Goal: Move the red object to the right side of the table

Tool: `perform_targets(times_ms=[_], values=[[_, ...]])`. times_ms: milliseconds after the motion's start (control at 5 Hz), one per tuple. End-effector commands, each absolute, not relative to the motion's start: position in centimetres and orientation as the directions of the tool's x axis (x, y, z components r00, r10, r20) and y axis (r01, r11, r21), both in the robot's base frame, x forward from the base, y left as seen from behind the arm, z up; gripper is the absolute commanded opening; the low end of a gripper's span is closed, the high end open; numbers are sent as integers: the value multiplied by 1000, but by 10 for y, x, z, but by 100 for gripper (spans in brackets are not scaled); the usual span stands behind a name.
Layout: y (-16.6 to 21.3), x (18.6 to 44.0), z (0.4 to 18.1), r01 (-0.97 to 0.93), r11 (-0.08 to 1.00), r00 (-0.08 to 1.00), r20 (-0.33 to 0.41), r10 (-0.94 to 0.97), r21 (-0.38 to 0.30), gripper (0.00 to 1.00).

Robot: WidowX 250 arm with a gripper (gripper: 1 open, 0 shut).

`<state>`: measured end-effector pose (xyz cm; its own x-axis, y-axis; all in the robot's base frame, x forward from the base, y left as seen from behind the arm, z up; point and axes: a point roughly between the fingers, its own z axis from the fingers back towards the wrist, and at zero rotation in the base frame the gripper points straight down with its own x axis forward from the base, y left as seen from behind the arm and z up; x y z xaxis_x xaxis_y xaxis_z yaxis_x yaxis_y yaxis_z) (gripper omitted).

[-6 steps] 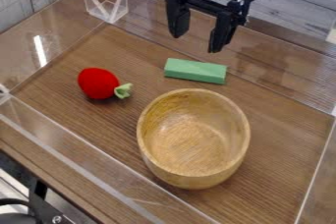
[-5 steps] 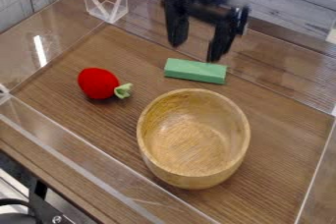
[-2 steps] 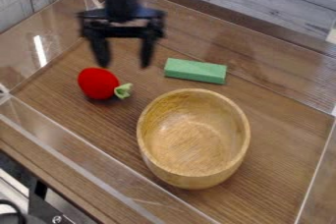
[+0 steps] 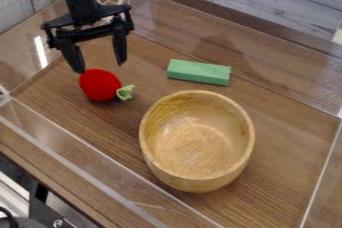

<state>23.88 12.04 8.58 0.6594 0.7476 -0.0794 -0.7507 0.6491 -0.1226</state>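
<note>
Nearby, red toy beside bowl.

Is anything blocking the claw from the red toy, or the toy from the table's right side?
Nothing visible separates the gripper from the red toy. Rightward, the wooden bowl and green block partly stand in the way.

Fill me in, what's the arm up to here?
The robot arm's open gripper is at the strawberry-like red toy, apparently lining up to pick it up. The toy sits left of the wooden bowl in the picture, not yet moved to the table's right side. The green block lies above the bowl in view.
</note>
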Motion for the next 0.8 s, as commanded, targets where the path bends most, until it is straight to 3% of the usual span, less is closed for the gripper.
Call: perform_targets(times_ms=[0,600], values=[[126,240,86,-787,601,611,-47,790,-138,100],[133,245,63,-854,498,509,-47,859,-148,100]])
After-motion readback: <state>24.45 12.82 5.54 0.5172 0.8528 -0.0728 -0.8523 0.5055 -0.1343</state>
